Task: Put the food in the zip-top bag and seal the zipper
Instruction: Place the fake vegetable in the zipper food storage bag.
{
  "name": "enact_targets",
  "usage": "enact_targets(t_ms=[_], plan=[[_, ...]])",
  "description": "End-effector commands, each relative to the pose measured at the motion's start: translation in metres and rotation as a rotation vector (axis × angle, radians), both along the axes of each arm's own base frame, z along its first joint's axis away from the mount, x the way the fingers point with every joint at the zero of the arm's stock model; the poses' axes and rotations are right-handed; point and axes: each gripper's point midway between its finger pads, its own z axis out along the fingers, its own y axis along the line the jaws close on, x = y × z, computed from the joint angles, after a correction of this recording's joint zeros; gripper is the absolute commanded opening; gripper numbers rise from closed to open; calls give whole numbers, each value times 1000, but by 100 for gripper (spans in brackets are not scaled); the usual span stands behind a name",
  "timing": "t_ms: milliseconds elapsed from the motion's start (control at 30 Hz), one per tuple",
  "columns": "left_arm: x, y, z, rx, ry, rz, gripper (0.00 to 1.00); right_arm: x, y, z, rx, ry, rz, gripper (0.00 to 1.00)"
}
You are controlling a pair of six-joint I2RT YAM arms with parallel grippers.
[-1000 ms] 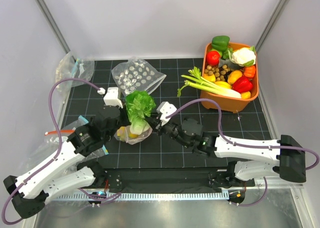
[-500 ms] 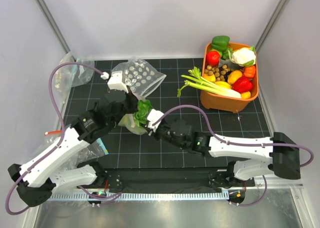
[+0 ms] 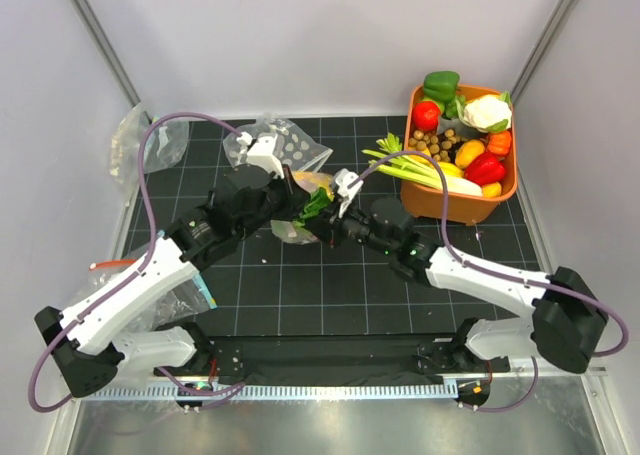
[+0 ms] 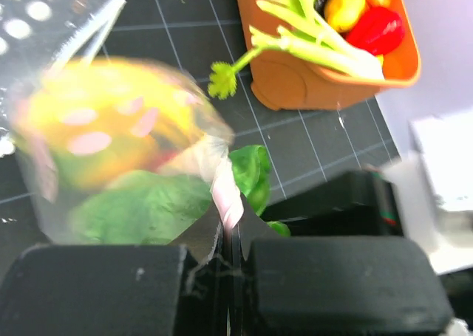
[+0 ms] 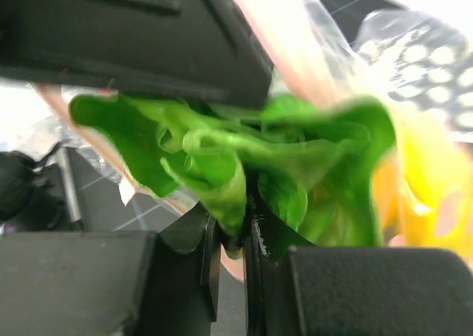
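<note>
While holding zip-top bag (image 4: 194, 138) aloft mid-mat, orange tub (image 3: 456, 207) at 2 o'clock of it: clamped tight on pink zipper (image 4: 226, 197) with left gripper (image 4: 230, 241); pinching lettuce (image 5: 222, 159) leaf at bag mouth with right gripper (image 5: 233, 241), jaws nearly closed. Banana (image 4: 96, 122) already inside. Step, judged: finishing stuffing. Next: push leaf clear of strip, then press seal.

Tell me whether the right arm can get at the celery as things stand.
Probably not yet. The right gripper is shut on the lettuce, so it is occupied and would have to let go first. The way itself looks free: the celery hangs over the orange bin's rim, with nothing standing between.
</note>
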Motion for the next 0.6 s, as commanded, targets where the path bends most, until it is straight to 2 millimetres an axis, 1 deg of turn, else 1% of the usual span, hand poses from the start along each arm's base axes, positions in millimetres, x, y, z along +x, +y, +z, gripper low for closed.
enact_targets(t_ms=[0, 33, 67, 133, 200, 233, 267, 300, 367, 400, 433, 500, 533, 567], plan=[[-25, -32, 59, -213, -96, -193, 1, -2, 20, -18, -5, 159, 66, 1], [-27, -36, 60, -216, -95, -213, 1, -1, 24, -22, -10, 171, 74, 1], [-29, -39, 58, -215, -87, -235, 1, 1, 30, -30, -24, 191, 86, 1], [-28, -41, 54, -203, -84, -240, 1, 1, 34, -36, -46, 216, 99, 1], [-24, -38, 49, -186, -89, -217, 1, -1, 34, -34, -49, 205, 113, 1], [-22, -36, 47, -174, -96, -205, 1, -2, 33, -27, -32, 184, 112, 1], [-20, -33, 41, -159, -94, -186, 1, -6, 29, -30, -30, 179, 113, 1], [-16, -27, 40, -153, -104, -155, 2, -11, 25, -12, -4, 112, 120, 1], [-11, -22, 35, -133, -112, -123, 2, -24, 22, -8, -7, 70, 135, 1], [-10, -21, 34, -127, -114, -112, 2, -32, 19, 2, 2, 24, 155, 1], [-8, -20, 32, -116, -112, -103, 2, -42, 22, 5, 2, 10, 184, 1], [-6, -21, 26, -102, -101, -98, 2, -49, 21, 10, 6, -10, 202, 5], [-5, -22, 22, -94, -94, -97, 2, -50, 19, 15, 15, -18, 196, 9], [-4, -22, 20, -91, -91, -95, 2, -49, 17, 15, 14, -20, 186, 25]])
